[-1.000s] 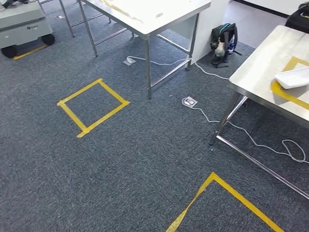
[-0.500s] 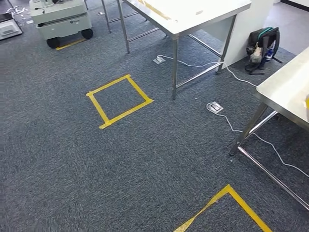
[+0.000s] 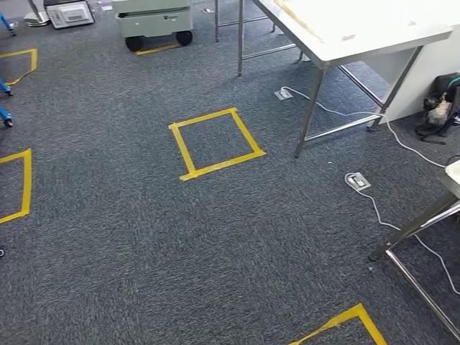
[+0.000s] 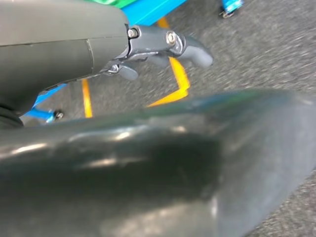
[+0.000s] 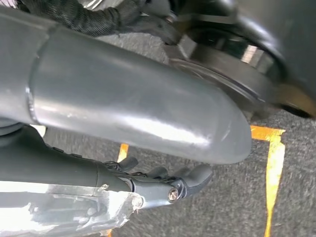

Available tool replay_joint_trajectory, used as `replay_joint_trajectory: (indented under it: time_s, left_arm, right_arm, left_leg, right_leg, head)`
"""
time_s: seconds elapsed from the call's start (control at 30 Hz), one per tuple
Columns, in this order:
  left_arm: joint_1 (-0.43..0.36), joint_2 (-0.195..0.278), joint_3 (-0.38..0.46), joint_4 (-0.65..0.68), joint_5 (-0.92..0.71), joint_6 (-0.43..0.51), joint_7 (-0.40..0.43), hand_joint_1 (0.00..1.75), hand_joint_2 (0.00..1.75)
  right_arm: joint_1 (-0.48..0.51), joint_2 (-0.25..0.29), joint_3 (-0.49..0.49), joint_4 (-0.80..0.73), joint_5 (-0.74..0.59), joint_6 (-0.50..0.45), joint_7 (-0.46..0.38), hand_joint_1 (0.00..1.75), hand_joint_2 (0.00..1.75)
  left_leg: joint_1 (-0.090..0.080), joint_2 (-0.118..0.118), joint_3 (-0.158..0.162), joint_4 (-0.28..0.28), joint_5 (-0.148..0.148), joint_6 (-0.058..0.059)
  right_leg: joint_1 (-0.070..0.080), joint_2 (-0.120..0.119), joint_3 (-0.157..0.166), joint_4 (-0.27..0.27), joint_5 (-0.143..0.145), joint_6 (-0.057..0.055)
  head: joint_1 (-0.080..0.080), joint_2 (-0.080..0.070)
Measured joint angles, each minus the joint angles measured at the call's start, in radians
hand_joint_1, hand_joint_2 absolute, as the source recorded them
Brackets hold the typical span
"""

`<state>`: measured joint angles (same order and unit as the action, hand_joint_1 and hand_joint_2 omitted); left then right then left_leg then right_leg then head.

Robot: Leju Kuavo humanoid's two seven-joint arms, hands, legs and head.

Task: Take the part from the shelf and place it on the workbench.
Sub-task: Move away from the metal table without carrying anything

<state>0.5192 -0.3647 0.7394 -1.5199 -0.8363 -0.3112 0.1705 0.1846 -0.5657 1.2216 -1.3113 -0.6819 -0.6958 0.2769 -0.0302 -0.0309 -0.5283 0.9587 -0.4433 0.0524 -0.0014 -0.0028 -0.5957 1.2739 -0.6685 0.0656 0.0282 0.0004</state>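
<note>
Left hand [image 4: 156, 47] hanging above carpet [image 3: 136, 237], fingers [image 4: 193, 52] loosely apart, empty, right hand [image 5: 168, 185] likewise, no legible writing, view swung left since earlier, counter [image 3: 352, 32] shifted right, part unseen.

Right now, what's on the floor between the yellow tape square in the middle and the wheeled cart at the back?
In the head view, just bare grey carpet lies between the yellow tape square and the wheeled cart; a strip of yellow tape sits at the cart's wheels.

My head view cuts the right worktop [image 3: 453, 175] to a corner; the white cart [image 3: 153, 20] (top edge) is cropped too.
</note>
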Motion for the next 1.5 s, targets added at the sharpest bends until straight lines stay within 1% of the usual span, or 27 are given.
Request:
replay_joint_trajectory:
  time_s: [0.03,0.07,0.13,0.2,0.27,0.3,0.37,0.4,0.47,0.5,0.53,0.6,0.7,0.73,0.8,0.87,0.93,1.0,1.03,1.1,1.13,1.2,1.23,1.3,1.37,1.43,1.5]
  left_arm:
    - [0.001,0.0,0.0,0.001,0.001,-0.004,0.0,0.0,0.0]
    - [0.002,-0.001,0.0,0.003,0.003,-0.009,0.0,0.0,0.0]
    - [0.004,-0.001,0.0,0.006,0.012,-0.022,0.0,0.0,0.0]
    - [0.006,0.0,0.0,0.007,0.027,-0.029,0.0,0.0,0.0]
    - [0.009,0.0,-0.001,0.01,0.049,-0.038,0.0,0.0,0.0]
    - [0.012,0.0,-0.001,0.012,0.061,-0.042,0.0,0.0,0.0]
    - [0.015,-0.001,-0.001,0.018,0.082,-0.047,0.001,0.0,0.0]
    - [0.013,-0.001,-0.002,0.021,0.088,-0.049,0.001,0.0,0.0]
    - [0.009,-0.001,-0.006,0.028,0.093,-0.05,0.002,0.0,0.0]
    - [0.009,-0.002,-0.008,0.033,0.093,-0.051,0.002,0.0,0.0]
    - [0.01,-0.002,-0.01,0.037,0.094,-0.051,0.002,0.0,0.0]
    - [0.011,-0.002,-0.013,0.042,0.094,-0.051,0.002,0.0,0.0]
    - [0.008,-0.002,-0.016,0.045,0.093,-0.052,0.001,0.0,0.0]
    - [0.007,-0.002,-0.017,0.047,0.092,-0.053,0.0,0.0,0.0]
    - [0.009,-0.002,-0.018,0.053,0.089,-0.054,-0.003,0.0,0.0]
    - [0.008,-0.001,-0.019,0.062,0.088,-0.054,-0.008,0.0,0.0]
    - [0.0,0.003,-0.019,0.073,0.088,-0.053,-0.015,0.0,0.0]
    - [-0.009,0.007,-0.02,0.088,0.089,-0.054,-0.021,0.0,0.0]
    - [-0.01,0.01,-0.02,0.097,0.09,-0.054,-0.023,0.0,0.0]
    - [-0.012,0.016,-0.02,0.112,0.091,-0.054,-0.027,0.0,0.0]
    - [-0.013,0.019,-0.02,0.118,0.091,-0.053,-0.029,0.0,0.0]
    - [-0.017,0.029,-0.021,0.131,0.093,-0.05,-0.035,0.0,0.0]
    - [-0.019,0.033,-0.021,0.138,0.094,-0.048,-0.039,0.0,0.0]
    - [-0.021,0.042,-0.023,0.152,0.097,-0.044,-0.044,0.0,0.0]
    - [-0.021,0.049,-0.025,0.164,0.1,-0.041,-0.047,0.0,0.0]
    - [-0.027,0.055,-0.027,0.173,0.101,-0.039,-0.048,0.0,0.0]
    - [-0.032,0.06,-0.029,0.181,0.101,-0.038,-0.049,0.0,0.0]
  right_arm:
    - [0.0,0.0,0.002,0.002,-0.003,0.0,-0.003,0.0,0.0]
    - [0.0,0.0,0.004,0.004,-0.008,0.0,-0.007,0.0,0.0]
    - [-0.007,0.0,0.011,0.009,-0.026,0.0,-0.019,0.0,0.0]
    - [-0.017,0.0,0.021,0.014,-0.043,0.0,-0.032,0.0,0.0]
    - [-0.026,0.0,0.029,0.019,-0.058,0.0,-0.045,0.0,0.0]
    - [-0.03,0.0,0.033,0.022,-0.066,0.0,-0.051,0.0,0.0]
    - [-0.036,-0.002,0.043,0.026,-0.08,0.0,-0.064,0.0,0.0]
    - [-0.038,-0.002,0.049,0.028,-0.086,0.0,-0.068,0.0,0.0]
    - [-0.04,-0.004,0.058,0.034,-0.094,0.0,-0.073,0.0,0.0]
    - [-0.041,-0.005,0.062,0.037,-0.096,0.0,-0.074,0.0,0.0]
    - [-0.042,-0.005,0.065,0.039,-0.097,0.0,-0.075,0.0,0.0]
    - [-0.045,-0.005,0.069,0.042,-0.097,0.0,-0.076,0.0,0.0]
    - [-0.048,-0.005,0.073,0.046,-0.1,0.0,-0.079,0.0,0.0]
    - [-0.05,-0.005,0.075,0.047,-0.103,0.0,-0.08,0.0,0.0]
    - [-0.057,-0.005,0.079,0.048,-0.108,0.0,-0.083,0.0,0.0]
    - [-0.063,-0.005,0.082,0.049,-0.112,0.0,-0.088,0.0,0.0]
    - [-0.063,-0.005,0.087,0.052,-0.121,0.0,-0.093,0.0,0.0]
    - [-0.062,-0.005,0.094,0.057,-0.132,0.001,-0.101,0.0,0.0]
    - [-0.062,-0.005,0.098,0.06,-0.137,0.001,-0.105,0.0,0.0]
    - [-0.064,-0.005,0.104,0.066,-0.145,0.002,-0.113,0.0,0.0]
    - [-0.066,-0.005,0.105,0.069,-0.148,0.002,-0.117,0.0,0.0]
    - [-0.073,-0.005,0.109,0.074,-0.157,0.003,-0.124,0.0,0.0]
    - [-0.078,-0.005,0.111,0.077,-0.161,0.003,-0.127,0.0,0.0]
    - [-0.084,-0.005,0.115,0.081,-0.169,0.002,-0.133,0.0,0.0]
    - [-0.087,-0.005,0.118,0.084,-0.173,0.002,-0.138,0.0,0.0]
    - [-0.086,-0.005,0.124,0.087,-0.175,0.001,-0.14,0.0,0.0]
    - [-0.085,-0.005,0.129,0.091,-0.176,0.001,-0.14,0.0,0.0]
  left_leg:
    - [0.001,-0.016,0.002,0.0,0.0,-0.001]
    - [0.003,-0.032,0.003,0.002,0.0,-0.004]
    - [0.005,-0.061,0.005,0.006,-0.003,-0.014]
    - [0.003,-0.083,0.005,0.011,-0.009,-0.024]
    - [0.003,-0.101,0.003,0.01,-0.011,-0.03]
    - [0.004,-0.096,0.001,0.014,-0.014,-0.033]
    - [0.006,-0.052,-0.023,0.069,-0.054,-0.042]
    - [0.007,-0.02,-0.051,0.127,-0.092,-0.047]
    - [0.012,0.012,-0.113,0.259,-0.159,-0.054]
    - [0.014,0.016,-0.13,0.296,-0.169,-0.054]
    - [0.014,0.018,-0.129,0.296,-0.158,-0.053]
    - [0.013,0.037,-0.073,0.195,-0.098,-0.046]
    - [0.003,0.111,0.016,0.028,-0.04,-0.035]
    - [0.0,0.116,0.022,0.014,-0.038,-0.033]
    - [0.001,0.089,0.022,0.005,-0.03,-0.029]
    - [0.006,0.063,0.026,-0.003,-0.022,-0.022]
    - [0.01,0.038,0.028,-0.005,-0.02,-0.017]
    - [0.01,0.008,0.029,-0.005,-0.021,-0.014]
    - [0.01,-0.007,0.031,-0.005,-0.021,-0.014]
    - [0.011,-0.039,0.036,-0.005,-0.021,-0.016]
    - [0.011,-0.053,0.039,-0.004,-0.021,-0.018]
    - [0.01,-0.078,0.04,-0.003,-0.026,-0.028]
    - [0.01,-0.089,0.04,-0.003,-0.028,-0.033]
    - [0.011,-0.104,0.038,-0.003,-0.031,-0.041]
    - [0.012,-0.07,0.022,0.031,-0.057,-0.05]
    - [0.015,-0.009,-0.033,0.145,-0.126,-0.061]
    - [0.02,0.014,-0.098,0.272,-0.18,-0.07]
  right_leg:
    - [-0.002,0.001,-0.002,-0.013,0.024,0.002]
    - [-0.005,0.007,0.015,-0.065,0.062,0.005]
    - [-0.013,0.05,0.07,-0.204,0.131,0.013]
    - [-0.016,0.078,0.098,-0.272,0.152,0.002]
    - [-0.014,0.058,0.1,-0.276,0.155,-0.021]
    - [-0.014,0.045,0.101,-0.278,0.158,-0.029]
    - [-0.013,0.019,0.101,-0.281,0.163,-0.043]
    - [-0.011,0.006,0.1,-0.281,0.164,-0.046]
    - [-0.008,-0.023,0.098,-0.281,0.163,-0.048]
    - [-0.007,-0.038,0.097,-0.281,0.163,-0.049]
    - [-0.006,-0.053,0.098,-0.281,0.162,-0.049]
    - [-0.005,-0.08,0.101,-0.281,0.159,-0.048]
    - [0.001,-0.115,0.111,-0.28,0.15,-0.037]
    - [0.001,-0.126,0.115,-0.281,0.147,-0.032]
    - [-0.001,-0.141,0.127,-0.283,0.143,-0.021]
    - [-0.004,-0.096,0.116,-0.243,0.116,-0.01]
    - [-0.006,-0.027,0.057,-0.127,0.057,-0.004]
    - [-0.007,-0.004,-0.006,-0.017,0.024,-0.002]
    - [-0.007,0.0,-0.018,-0.008,0.035,-0.002]
    - [-0.007,0.015,0.015,-0.105,0.104,-0.005]
    - [-0.008,0.038,0.045,-0.176,0.138,-0.006]
    - [-0.007,0.075,0.088,-0.27,0.171,-0.014]
    - [-0.004,0.08,0.095,-0.283,0.17,-0.02]
    - [-0.003,0.056,0.098,-0.289,0.173,-0.034]
    - [-0.006,0.03,0.1,-0.296,0.178,-0.048]
    - [-0.006,0.001,0.1,-0.299,0.18,-0.055]
    - [-0.006,-0.03,0.1,-0.3,0.178,-0.057]
  head:
    - [0.0,0.0]
    - [0.0,0.0]
    - [0.001,0.0]
    - [0.0,0.0]
    - [-0.002,0.0]
    - [-0.003,0.0]
    - [-0.008,0.0]
    - [-0.012,0.0]
    - [-0.014,0.0]
    - [-0.014,0.0]
    - [-0.014,0.0]
    - [-0.014,0.0]
    - [-0.013,0.0]
    - [-0.013,0.0]
    - [-0.012,0.0]
    - [-0.009,0.0]
    - [-0.005,0.0]
    - [-0.002,0.0]
    - [-0.001,0.0]
    - [0.0,0.0]
    - [-0.001,0.0]
    - [-0.001,0.0]
    - [-0.002,0.0]
    - [-0.002,0.0]
    - [-0.006,0.0]
    - [-0.012,0.0]
    - [-0.012,0.0]
